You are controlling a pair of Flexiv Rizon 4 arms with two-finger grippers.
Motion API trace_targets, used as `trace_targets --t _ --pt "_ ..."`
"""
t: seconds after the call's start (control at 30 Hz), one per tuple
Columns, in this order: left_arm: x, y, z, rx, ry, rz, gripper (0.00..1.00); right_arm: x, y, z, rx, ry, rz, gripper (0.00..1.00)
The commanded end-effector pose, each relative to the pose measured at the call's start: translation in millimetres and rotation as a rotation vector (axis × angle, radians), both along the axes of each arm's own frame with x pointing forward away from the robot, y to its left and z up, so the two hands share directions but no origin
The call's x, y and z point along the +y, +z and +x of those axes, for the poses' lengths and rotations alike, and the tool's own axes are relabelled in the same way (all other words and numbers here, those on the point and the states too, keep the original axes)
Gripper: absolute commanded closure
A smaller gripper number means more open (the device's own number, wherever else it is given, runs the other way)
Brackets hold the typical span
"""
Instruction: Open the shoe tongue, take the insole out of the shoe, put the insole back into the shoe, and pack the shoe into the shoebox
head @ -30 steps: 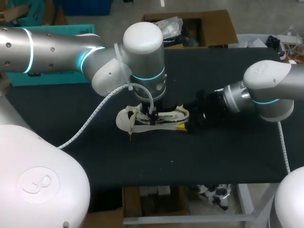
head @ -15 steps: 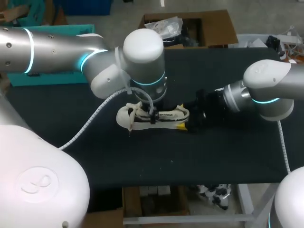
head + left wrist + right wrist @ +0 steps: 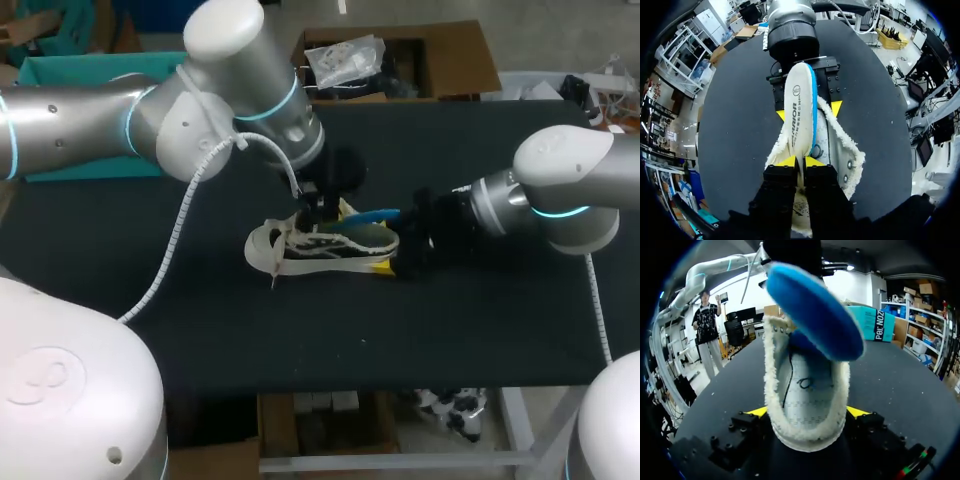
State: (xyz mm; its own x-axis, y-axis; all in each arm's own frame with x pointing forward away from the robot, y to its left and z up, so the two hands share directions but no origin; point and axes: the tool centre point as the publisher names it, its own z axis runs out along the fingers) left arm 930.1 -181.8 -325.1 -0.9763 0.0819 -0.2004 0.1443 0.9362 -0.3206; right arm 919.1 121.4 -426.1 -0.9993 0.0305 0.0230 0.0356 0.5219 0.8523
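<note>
The white insole [image 3: 799, 115] carries a small dark round emblem near its far end in the left wrist view. Below the emblem, a line of dark capital lettering and a line of smaller characters run lengthwise down its middle. Inside the shoe [image 3: 807, 390], the pale lining shows a small dark printed mark in both wrist views, too slight to make out. In the right wrist view the teal box [image 3: 875, 325] at the table's far edge has large dark lettering on its side, partly hidden behind the insole's blue underside.
</note>
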Motion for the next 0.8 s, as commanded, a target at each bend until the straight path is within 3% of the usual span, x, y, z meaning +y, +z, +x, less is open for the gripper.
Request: trace_targets --t 0.03,0.23,0.27,0.3,0.33,0.4,0.43,0.6,0.8 --pt "4.3 13.6 -5.2 0.03 -0.022 -0.022 1.0 0.3 -4.9 -1.4 -0.001 0.003 0.005 1.0" --pt "3.2 12.2 -11.5 0.096 -0.06 -0.054 1.0 0.3 -4.9 -1.4 -0.001 0.003 0.005 1.0" --pt "3.0 12.2 -13.9 0.104 -0.064 -0.06 0.81 0.3 -4.9 -1.4 -0.001 0.003 0.005 1.0" --pt "2.6 12.6 -17.0 0.103 -0.063 -0.062 0.7 0.3 -4.9 -1.4 -0.001 0.003 0.005 1.0" --pt "2.5 13.0 -18.9 0.102 -0.061 -0.065 0.68 0.3 -4.9 -1.4 -0.001 0.003 0.005 1.0" --pt "1.8 15.5 -29.1 0.09 -0.071 -0.086 0.5 0.3 -4.9 -1.4 -0.001 0.003 0.005 1.0" --pt "0.7 16.4 -35.0 0.074 -0.073 -0.089 0.47 0.3 -4.9 -1.4 -0.001 0.003 0.005 1.0" --pt "-10.7 17.4 -57.7 0.004 -0.107 -0.089 0.5 0.3 -4.9 -1.4 -0.001 0.003 0.005 1.0" --pt "-27.3 7.5 -67.4 -0.068 -0.119 -0.067 0.54 0.3 -4.9 -1.4 -0.001 0.003 0.005 1.0"
